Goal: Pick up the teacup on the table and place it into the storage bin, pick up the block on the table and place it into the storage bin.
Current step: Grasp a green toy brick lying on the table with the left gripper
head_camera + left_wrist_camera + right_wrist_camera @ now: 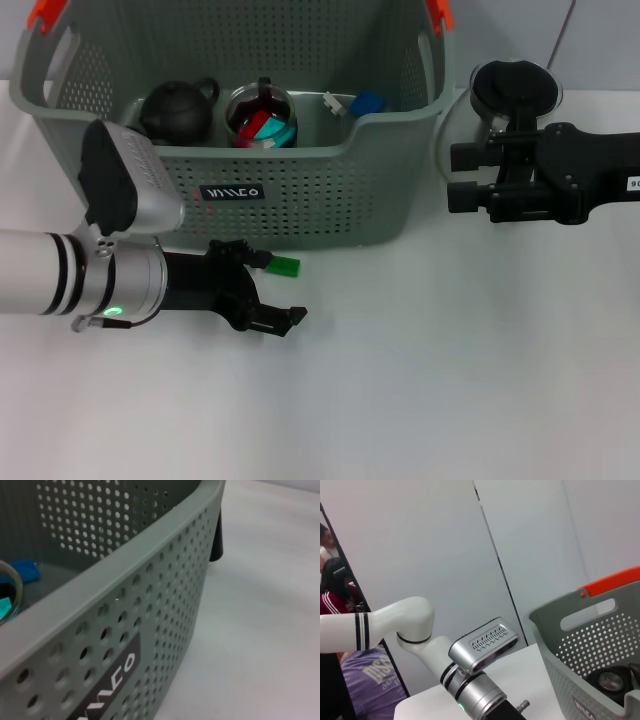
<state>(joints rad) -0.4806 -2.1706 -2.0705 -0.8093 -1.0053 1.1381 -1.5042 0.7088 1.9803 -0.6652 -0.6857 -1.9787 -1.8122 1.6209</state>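
Note:
The grey perforated storage bin [300, 190] stands at the table's back centre, and its wall [150, 610] fills the left wrist view. A small green block [284, 265] lies on the table just in front of the bin. My left gripper [272, 290] is low at that spot and open, its far finger beside the block. Inside the bin, a black round teapot [178, 108] with a loop handle sits at the back left. My right gripper [462, 175] hovers open and empty at the bin's right side. The right wrist view shows the bin [590, 680] and my left arm [475, 680].
In the bin there are also a glass pitcher [262, 118] holding red and teal pieces, a blue block [367, 103] and a small white piece [335, 102]. A round dark thing with a clear rim [515, 85] stands right of the bin, behind my right arm. White table extends in front.

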